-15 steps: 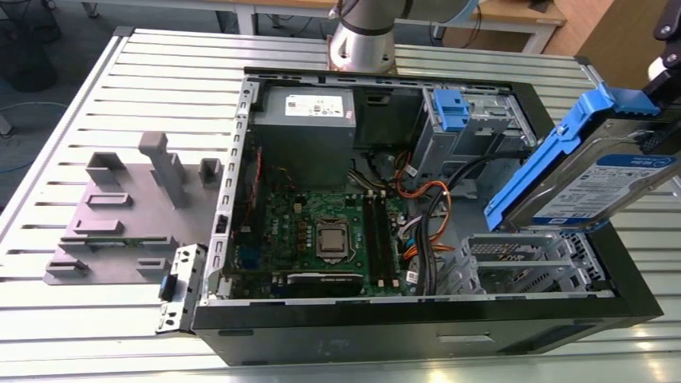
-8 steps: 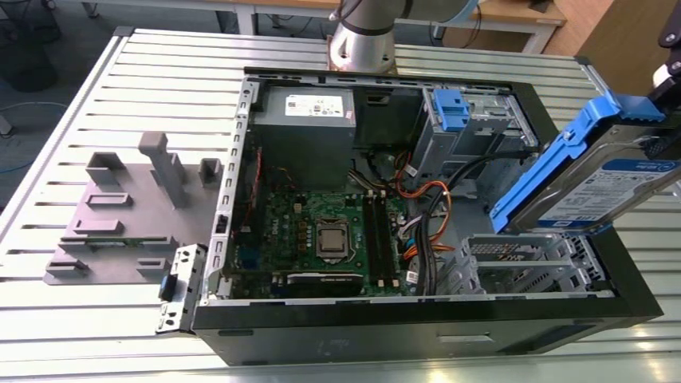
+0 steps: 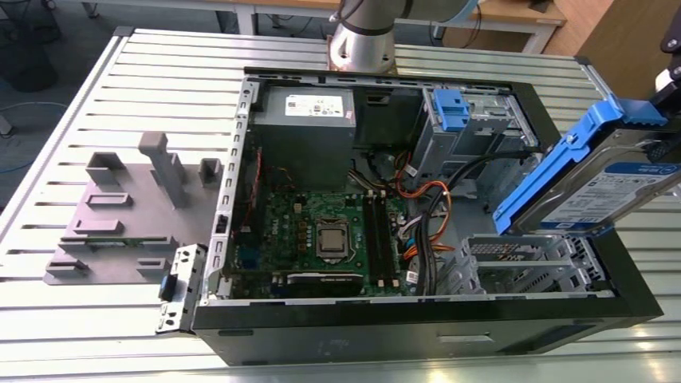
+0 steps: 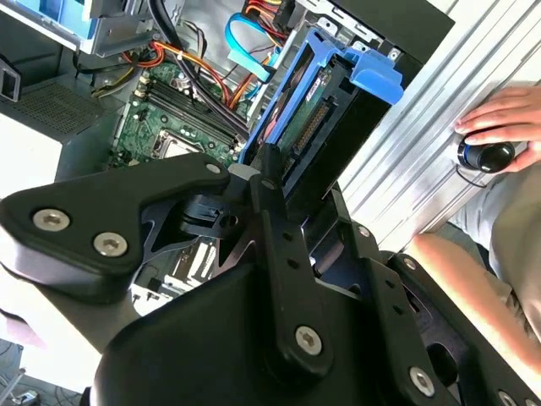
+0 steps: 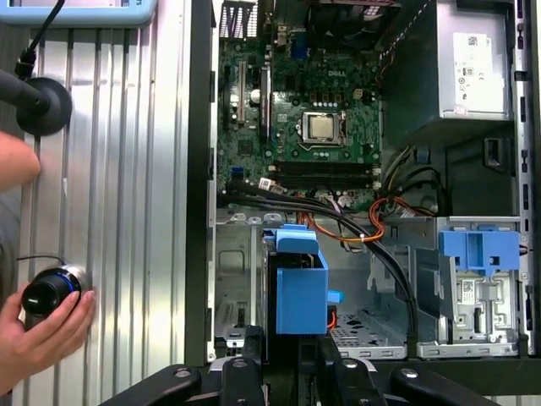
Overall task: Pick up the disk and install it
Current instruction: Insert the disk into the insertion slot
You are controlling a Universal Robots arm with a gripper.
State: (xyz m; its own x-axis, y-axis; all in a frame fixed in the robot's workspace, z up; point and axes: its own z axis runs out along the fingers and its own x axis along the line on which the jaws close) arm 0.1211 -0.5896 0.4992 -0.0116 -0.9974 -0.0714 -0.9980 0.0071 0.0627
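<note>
Observe that the jaws are clamped on the disk (image 3: 608, 182), held tilted at 3 o'clock in the exterior view, white-and-blue label showing, above the metal drive cage (image 3: 521, 267) of the open computer case (image 3: 319, 339) on the worktop (image 3: 159, 72).

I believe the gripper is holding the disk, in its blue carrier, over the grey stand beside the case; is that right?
Not quite. The gripper is holding the disk, in its blue carrier, over the open case itself, not over the stand, which sits apart at the exterior view's left.
</note>
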